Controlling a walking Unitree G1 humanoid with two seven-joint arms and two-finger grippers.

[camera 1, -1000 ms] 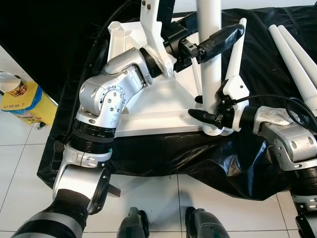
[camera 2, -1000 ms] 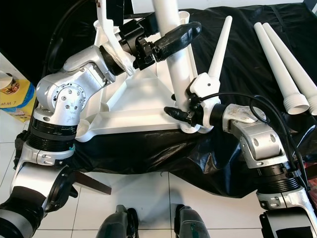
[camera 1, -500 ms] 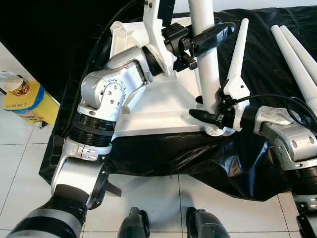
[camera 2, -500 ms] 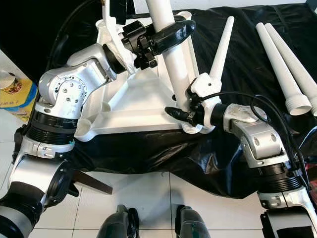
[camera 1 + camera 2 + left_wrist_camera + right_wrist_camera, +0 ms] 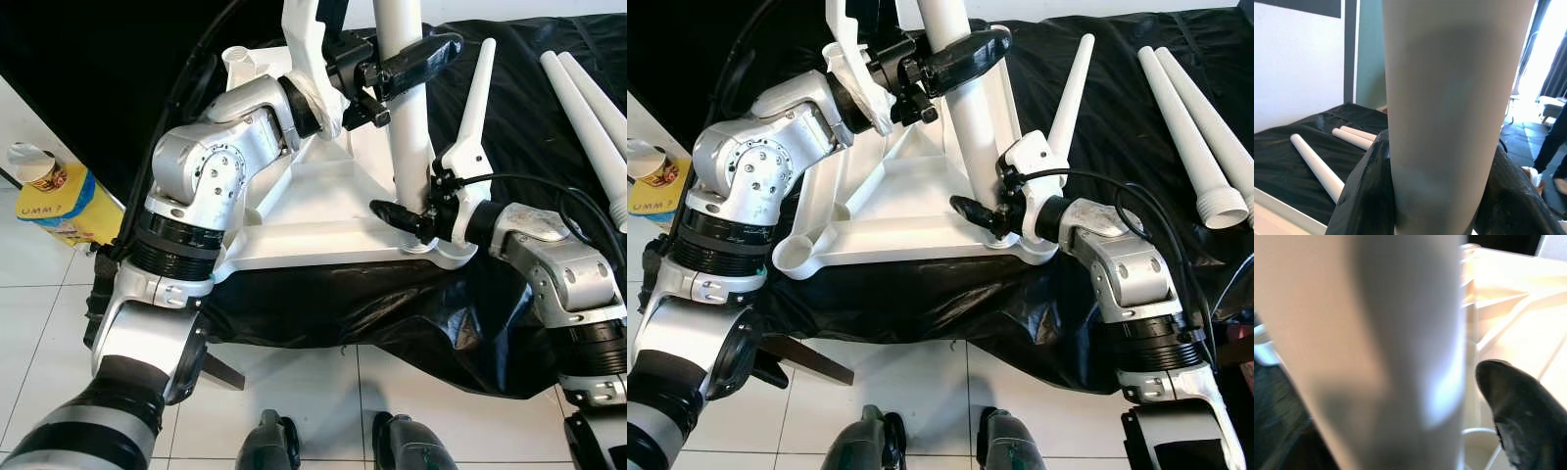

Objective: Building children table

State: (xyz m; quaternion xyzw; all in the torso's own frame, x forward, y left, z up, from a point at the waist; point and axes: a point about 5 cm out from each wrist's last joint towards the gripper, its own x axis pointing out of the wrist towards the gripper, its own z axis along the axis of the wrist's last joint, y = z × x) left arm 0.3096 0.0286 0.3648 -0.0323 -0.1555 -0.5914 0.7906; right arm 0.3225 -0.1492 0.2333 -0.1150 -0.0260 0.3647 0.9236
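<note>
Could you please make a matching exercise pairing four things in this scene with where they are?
Things:
1. left gripper
2. right gripper
3. spare legs
4. yellow box

Places:
A. on the floor, to the robot's left
B. at the foot of the upright leg, by the tabletop socket
C. high on the upright leg
D. lying on the black sheet, far right

Pairs: 1-C, 2-B, 3-D, 4-A
</note>
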